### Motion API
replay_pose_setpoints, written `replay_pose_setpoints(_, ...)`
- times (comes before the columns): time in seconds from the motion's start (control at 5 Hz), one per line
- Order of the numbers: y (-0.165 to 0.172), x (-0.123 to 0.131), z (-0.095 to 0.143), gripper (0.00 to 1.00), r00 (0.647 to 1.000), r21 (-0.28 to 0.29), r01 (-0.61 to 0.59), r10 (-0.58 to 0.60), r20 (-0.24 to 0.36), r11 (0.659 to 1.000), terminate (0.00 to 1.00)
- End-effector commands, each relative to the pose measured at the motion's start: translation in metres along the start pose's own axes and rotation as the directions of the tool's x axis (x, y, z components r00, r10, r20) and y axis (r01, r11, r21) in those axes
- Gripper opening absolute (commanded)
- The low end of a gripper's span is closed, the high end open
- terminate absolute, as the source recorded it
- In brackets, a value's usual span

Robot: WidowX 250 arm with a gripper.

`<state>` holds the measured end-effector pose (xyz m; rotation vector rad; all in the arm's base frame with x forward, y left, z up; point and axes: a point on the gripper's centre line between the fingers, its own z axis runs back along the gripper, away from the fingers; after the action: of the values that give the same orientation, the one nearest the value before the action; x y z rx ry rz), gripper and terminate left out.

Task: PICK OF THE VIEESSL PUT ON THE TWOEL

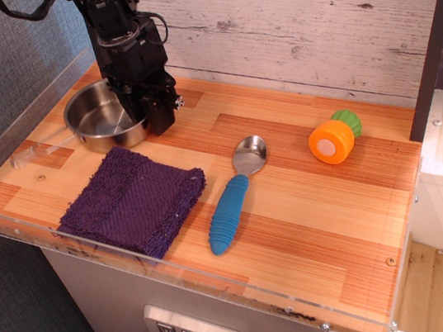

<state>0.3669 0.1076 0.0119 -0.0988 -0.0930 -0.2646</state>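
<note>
The small shiny steel pan (pixel 100 116) is at the back left of the wooden counter, its thin wire handle (pixel 42 148) pointing left and looking faint. My black gripper (pixel 146 115) comes down from above over the pan's right rim, one finger inside the bowl and one outside, closed on the rim. The dark purple cloth (pixel 132 200) lies flat at the front left, just in front of the pan and apart from it. I cannot tell if the pan's base touches the wood.
A steel spoon with a blue ribbed handle (pixel 232 200) lies mid-counter, right of the cloth. An orange and green toy (pixel 333 139) lies at the right. A clear acrylic rim (pixel 0 132) borders the left and front edges; a plank wall stands behind.
</note>
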Motion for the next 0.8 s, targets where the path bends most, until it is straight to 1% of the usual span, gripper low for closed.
replay_pose_setpoints(0.0, -0.010, 0.016, 0.054, 0.00, 0.994, 0.040, 0.103, -0.105, 0.034, 0.994, 0.00)
replay_pose_setpoints(0.2, -0.024, 0.019, 0.076, 0.00, 0.986, 0.056, 0.152, -0.155, 0.064, 0.987, 0.00)
replay_pose_setpoints(0.4, -0.052, 0.012, 0.099, 0.00, 0.958, 0.061, 0.264, -0.269, 0.097, 0.963, 0.00)
replay_pose_setpoints(0.6, -0.069, -0.008, 0.107, 0.00, 0.948, 0.057, 0.308, -0.312, 0.070, 0.950, 0.00)
